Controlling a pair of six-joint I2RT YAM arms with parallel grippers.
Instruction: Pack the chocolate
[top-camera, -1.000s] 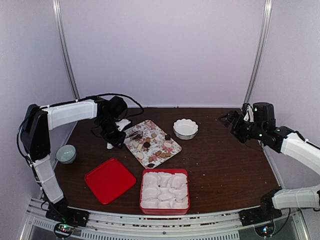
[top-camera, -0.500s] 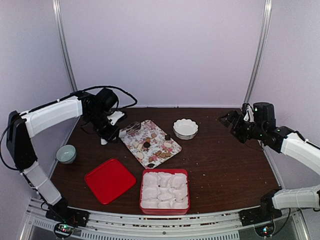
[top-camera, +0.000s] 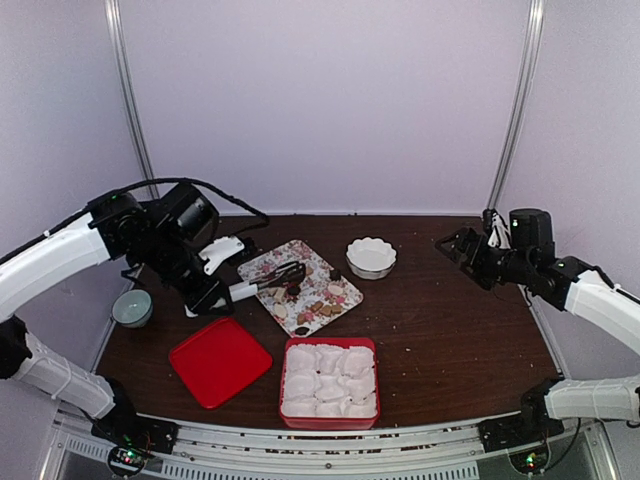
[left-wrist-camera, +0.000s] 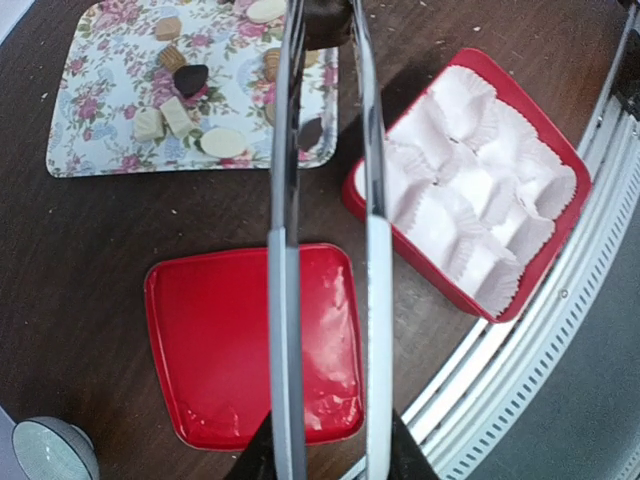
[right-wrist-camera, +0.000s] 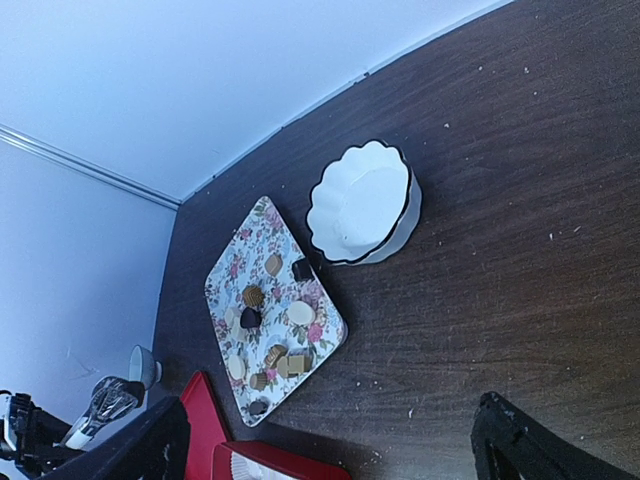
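Note:
Several small dark, tan and pale chocolates (top-camera: 312, 297) lie on a floral tray (top-camera: 262, 266). They also show in the left wrist view (left-wrist-camera: 190, 78) and the right wrist view (right-wrist-camera: 250, 318). My left gripper (top-camera: 213, 293) (left-wrist-camera: 325, 455) is shut on metal tongs (left-wrist-camera: 285, 300) that reach over the tray's near edge. A dark brown piece (left-wrist-camera: 325, 20) sits between the tong tips. A red box (top-camera: 330, 344) lined with empty white paper cups stands in front of the tray. My right gripper (top-camera: 455, 243) (right-wrist-camera: 335, 450) is open and empty, raised at the far right.
A red lid (top-camera: 220, 360) lies left of the box. A white scalloped bowl (top-camera: 371, 257) stands behind the tray on the right. A small grey-green bowl (top-camera: 132, 307) sits at the left table edge. The metal rail runs along the front.
My left arm has swung out and forward. The tongs moved from the tray's back-left corner to its near-left side and now point across it. The right arm barely moved.

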